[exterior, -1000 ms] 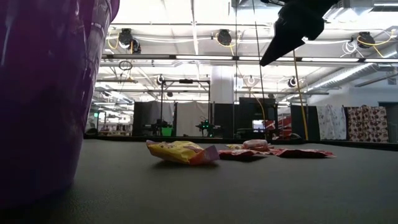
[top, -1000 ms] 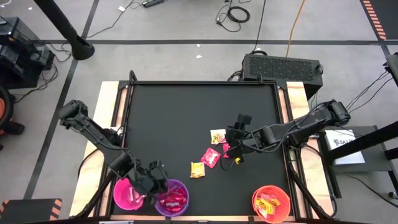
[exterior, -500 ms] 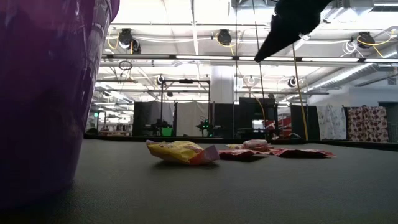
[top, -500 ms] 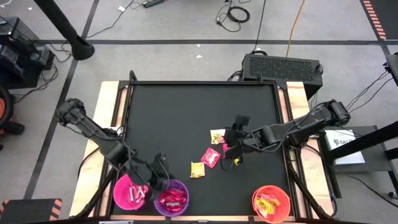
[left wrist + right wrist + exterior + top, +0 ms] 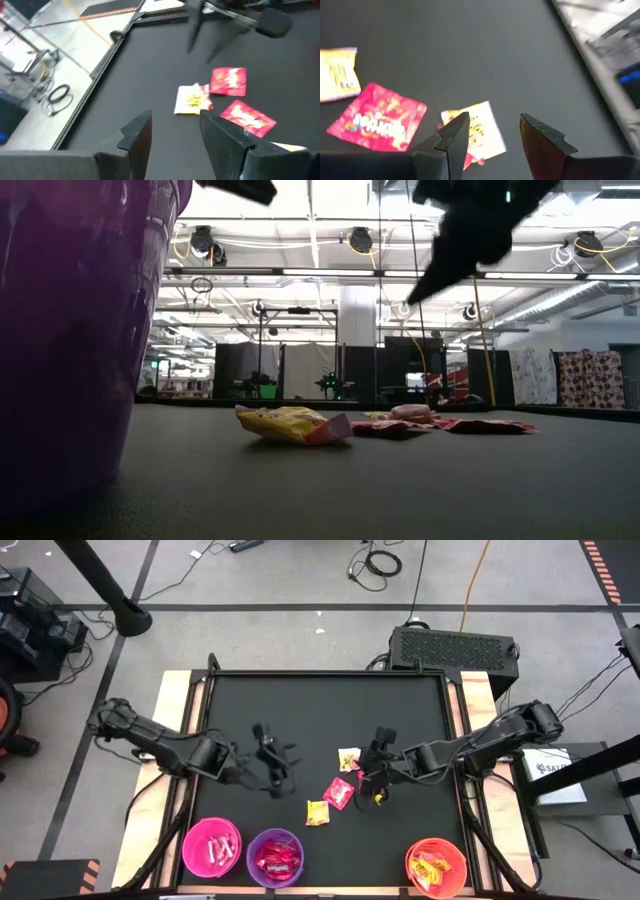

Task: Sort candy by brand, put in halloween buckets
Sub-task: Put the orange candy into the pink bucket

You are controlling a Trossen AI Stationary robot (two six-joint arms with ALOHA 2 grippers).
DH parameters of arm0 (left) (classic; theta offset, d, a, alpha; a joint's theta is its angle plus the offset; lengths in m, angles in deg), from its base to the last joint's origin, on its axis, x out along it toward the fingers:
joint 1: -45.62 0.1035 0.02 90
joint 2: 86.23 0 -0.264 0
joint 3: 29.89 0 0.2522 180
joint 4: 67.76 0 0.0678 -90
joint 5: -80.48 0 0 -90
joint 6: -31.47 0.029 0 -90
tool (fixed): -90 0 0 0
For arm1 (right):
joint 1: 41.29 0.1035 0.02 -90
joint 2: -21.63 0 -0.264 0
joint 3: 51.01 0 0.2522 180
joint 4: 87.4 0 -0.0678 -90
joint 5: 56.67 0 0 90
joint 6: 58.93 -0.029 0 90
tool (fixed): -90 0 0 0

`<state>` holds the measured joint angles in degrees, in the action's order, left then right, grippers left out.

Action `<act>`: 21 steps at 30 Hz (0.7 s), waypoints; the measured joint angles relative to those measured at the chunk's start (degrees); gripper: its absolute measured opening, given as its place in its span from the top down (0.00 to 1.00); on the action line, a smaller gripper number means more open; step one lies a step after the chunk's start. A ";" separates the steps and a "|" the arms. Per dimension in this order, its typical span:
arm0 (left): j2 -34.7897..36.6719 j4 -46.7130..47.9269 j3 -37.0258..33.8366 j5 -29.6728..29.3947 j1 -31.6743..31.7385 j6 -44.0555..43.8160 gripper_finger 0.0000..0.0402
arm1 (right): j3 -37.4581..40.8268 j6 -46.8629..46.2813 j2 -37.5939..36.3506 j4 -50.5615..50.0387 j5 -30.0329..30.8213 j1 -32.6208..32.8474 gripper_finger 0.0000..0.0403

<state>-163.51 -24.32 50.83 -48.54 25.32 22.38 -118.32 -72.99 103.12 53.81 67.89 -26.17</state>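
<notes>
Left claw [image 5: 272, 762]: apart, empty | Right claw [image 5: 372, 780]: apart, empty, above candy [image 5: 339, 792] | Risk: 2 overlapping packets grabbed together, landing in wrong bucket [image 5: 436, 867]

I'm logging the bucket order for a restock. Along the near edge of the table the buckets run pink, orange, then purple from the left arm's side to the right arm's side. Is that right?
Not quite. The high view shows the pink bucket first, but the purple bucket stands right beside it, and the orange bucket stands apart at the right arm's side. The order is pink, purple, orange.
</notes>
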 joint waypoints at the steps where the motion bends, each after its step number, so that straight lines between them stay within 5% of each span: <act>1: 0.00 0.27 -0.05 0.05 0.98 0.03 0.57 | 1.71 0.21 0.00 1.82 -1.77 -0.88 0.59; 12: -0.48 3.94 -0.12 2.51 3.42 -4.49 0.57 | 7.98 4.94 0.36 11.72 -24.28 -8.95 0.59; 21: -0.76 3.84 -0.12 2.80 3.49 -3.56 0.57 | 7.98 -5.87 3.98 14.29 -27.31 -0.79 0.59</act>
<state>-164.27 -20.48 50.72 -45.74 28.81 18.82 -110.35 -78.86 107.10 68.10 40.58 -26.95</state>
